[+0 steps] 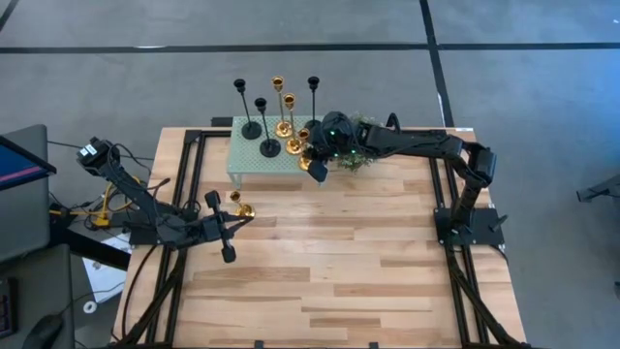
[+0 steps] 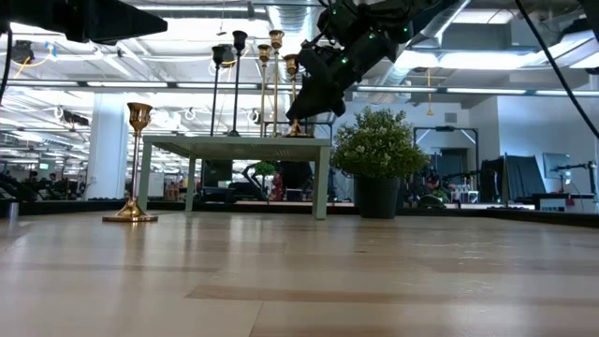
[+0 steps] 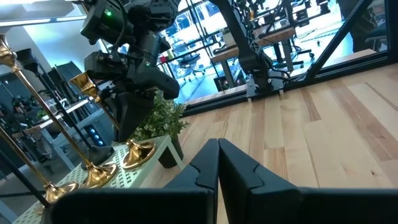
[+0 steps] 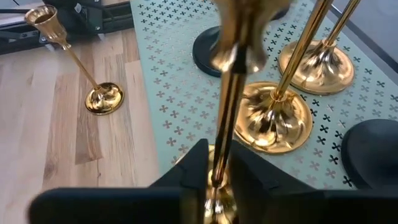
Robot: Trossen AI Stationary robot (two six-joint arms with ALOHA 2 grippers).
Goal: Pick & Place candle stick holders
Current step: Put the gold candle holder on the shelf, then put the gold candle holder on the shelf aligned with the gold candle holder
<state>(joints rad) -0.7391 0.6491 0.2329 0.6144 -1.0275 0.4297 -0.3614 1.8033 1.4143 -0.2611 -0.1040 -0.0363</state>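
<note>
The gold candle stick holder (image 4: pixel 227 93) stands upright on the green little table (image 1: pixel 254 163), and the right gripper (image 4: pixel 217 177) has its fingers loosely around its stem.

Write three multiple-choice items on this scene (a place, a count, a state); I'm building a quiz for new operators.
1. Where does the lone gold holder stand?
A. Beside the plant pot
B. On the wooden table, near the left gripper
C. On the floor

2. How many black holders stand on the mint-green table?
A. One
B. Five
C. Three

3. The left gripper is:
A. Shut, empty
B. Wide open
C. Holding a black holder

Answers:
1 B: the high view shows it on the wood by that gripper.
2 C: three dark bases show there.
3 A: its wrist view shows the fingers together with nothing between them.
</note>
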